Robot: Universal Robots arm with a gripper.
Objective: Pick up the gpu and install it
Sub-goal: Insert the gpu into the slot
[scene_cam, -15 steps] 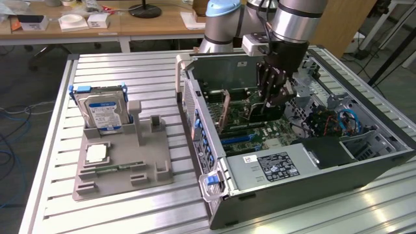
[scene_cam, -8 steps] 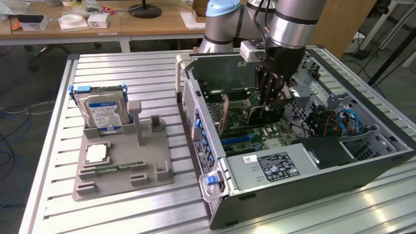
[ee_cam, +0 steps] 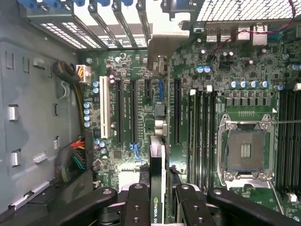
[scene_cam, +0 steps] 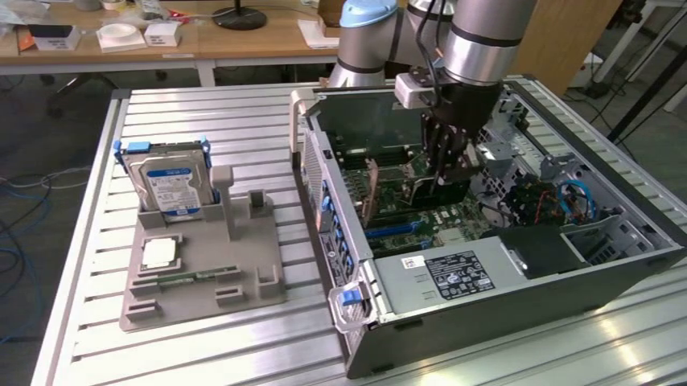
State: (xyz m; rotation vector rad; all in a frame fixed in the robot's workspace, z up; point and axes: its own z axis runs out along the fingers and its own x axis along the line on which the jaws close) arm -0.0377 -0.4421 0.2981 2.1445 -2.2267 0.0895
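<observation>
Inside the case [scene_cam: 483, 330], your claw [ee_cam: 162, 193] holds the gpu [ee_cam: 157, 160] edge-on above the motherboard [ee_cam: 188, 70]; you're mid-install, I judge, and seating needs its edge lined over a slot [ee_cam: 176, 108].

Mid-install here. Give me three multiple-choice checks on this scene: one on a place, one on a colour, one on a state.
1. Where is the hard drive?
A) upright in the grey holder on the table
B) flat on the motherboard
C) between the fingers

2. What colour is the frame around the hard drive?
A) red
B) blue
C) yellow

3. What state is the gpu in?
A) lying in the grey holder
B) clamped edge-on between the fingers over the motherboard
C) lying on the table

Answers: 1 A, it stands upright in the holder at the exterior view's left. 2 B, blue rails edge the drive. 3 B, the wrist view shows the gripper shut on the card above the slots.
</observation>
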